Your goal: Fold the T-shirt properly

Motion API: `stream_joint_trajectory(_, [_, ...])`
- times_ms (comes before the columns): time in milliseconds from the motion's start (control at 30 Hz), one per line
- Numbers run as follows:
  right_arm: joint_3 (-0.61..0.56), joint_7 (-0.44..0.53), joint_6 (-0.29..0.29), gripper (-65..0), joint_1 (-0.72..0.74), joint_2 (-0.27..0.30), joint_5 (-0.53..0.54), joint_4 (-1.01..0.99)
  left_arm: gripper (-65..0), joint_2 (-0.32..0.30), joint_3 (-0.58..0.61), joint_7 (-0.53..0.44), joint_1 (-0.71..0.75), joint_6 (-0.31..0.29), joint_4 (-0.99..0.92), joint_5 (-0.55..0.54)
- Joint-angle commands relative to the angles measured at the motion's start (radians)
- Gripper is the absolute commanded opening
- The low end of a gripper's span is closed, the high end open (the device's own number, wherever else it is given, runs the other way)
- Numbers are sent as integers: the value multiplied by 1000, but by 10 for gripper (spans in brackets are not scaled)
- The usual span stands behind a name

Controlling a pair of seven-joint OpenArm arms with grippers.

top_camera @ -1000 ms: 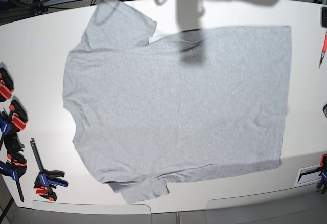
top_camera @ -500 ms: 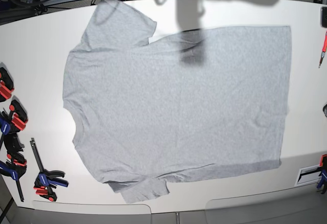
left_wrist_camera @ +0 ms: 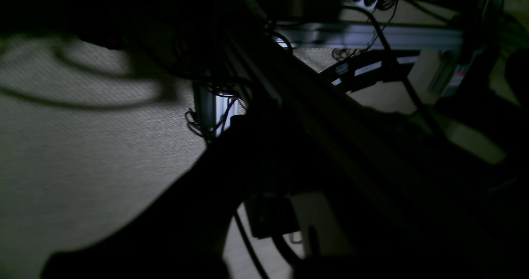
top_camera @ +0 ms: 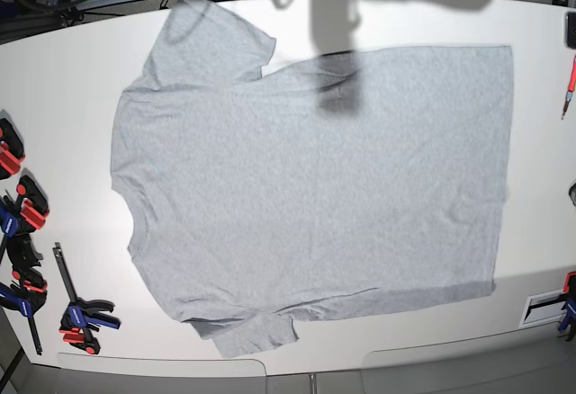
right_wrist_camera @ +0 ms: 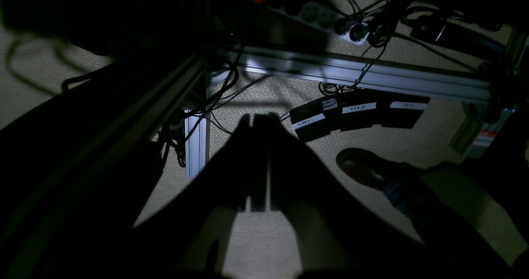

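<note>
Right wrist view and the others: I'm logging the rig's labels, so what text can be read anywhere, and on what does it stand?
"START": white strip on the first black foot pedal on the floor.
White strips on the second black pedal and third black pedal: too blurred to read.
Red-and-white sticker on the aluminium frame leg: too small to read.
Light heather-grey T-shirt, spread flat on the white table: no lettering shows.

Right end effector (right_wrist_camera: 259, 163): 2 dark, seemingly black, tapered fingers (right_wrist_camera: 285, 155).
</note>
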Motion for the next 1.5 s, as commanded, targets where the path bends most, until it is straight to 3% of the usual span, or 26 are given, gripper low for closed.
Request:
stream_joint_trajectory(0, [2,8,-10,-650,-7,9,5,3,-650,-2,0,2,23,-13,13,-3])
stream_joint_trajectory(267, [2,78,-10,-650,-86,58,5,36,-650,-47,0,-3,184,-13,212,-4])
stream_joint_trajectory(700, [2,124,-21,-650,-372,108,5,369,-650,-159,0,-45,465,-13,530,-82])
stream_joint_trajectory(1100, [2,211,-207,-650,-617,125,5,652,-650,-235,-12,-85,713,-13,852,-83])
stream_joint_trajectory(1267, [2,233,-278,-650,-719,156,5,785,-650,-235,-113,-156,814,-13,992,-152])
stream_joint_trajectory(1400, [2,299,-337,-650,-811,190,6,897,-650,-235,-208,-158,873,-18,1097,-214])
stream_joint_trajectory(1467, [2,339,-376,-650,-854,200,6,953,-650,-246,-243,-158,896,-59,1144,-214])
